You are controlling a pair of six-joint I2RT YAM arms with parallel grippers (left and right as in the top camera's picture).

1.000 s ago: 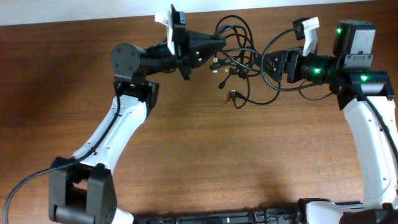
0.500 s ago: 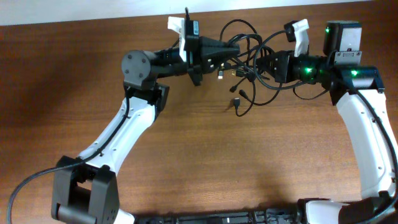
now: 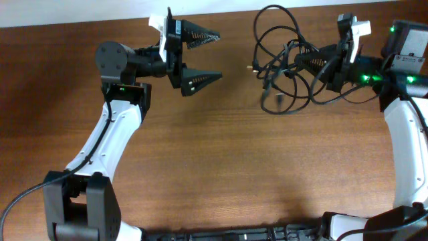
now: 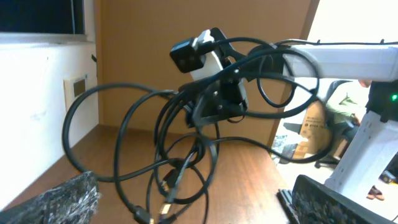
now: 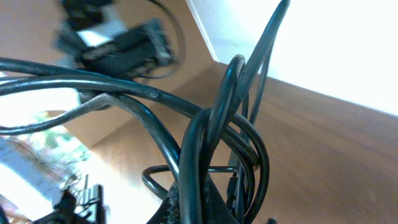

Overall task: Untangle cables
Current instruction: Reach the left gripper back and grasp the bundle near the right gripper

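- The left gripper stood wide open over the table, near its far edge. Its two fingers were spread far apart and held nothing.
- It was well apart from the cables, with bare wood between its tips and the nearest strand.
- The right gripper was clamped tight on the cables, its jaws closed on several strands where they crossed.
- The cables made one black tangle at the far right of the table, mostly just left of the right gripper. Strands curved out above, below and behind it.
- At its top the tangle reached the table's far edge, by the white wall.
- A plug with a pale tip stuck out of the tangle's left side, towards the left gripper.
- In the left wrist view the cables hung from the right gripper in loose curves, with plugs dangling at the bottom. Whether the lowest strands touched the table could not be told.
- The left fingers showed at the lower corners of that view, far apart. The tangle sat between them in the frame but farther off.
- In the right wrist view the cables filled the frame close up. Several strands crossed and bunched together low in the middle, with wood and white wall behind them.
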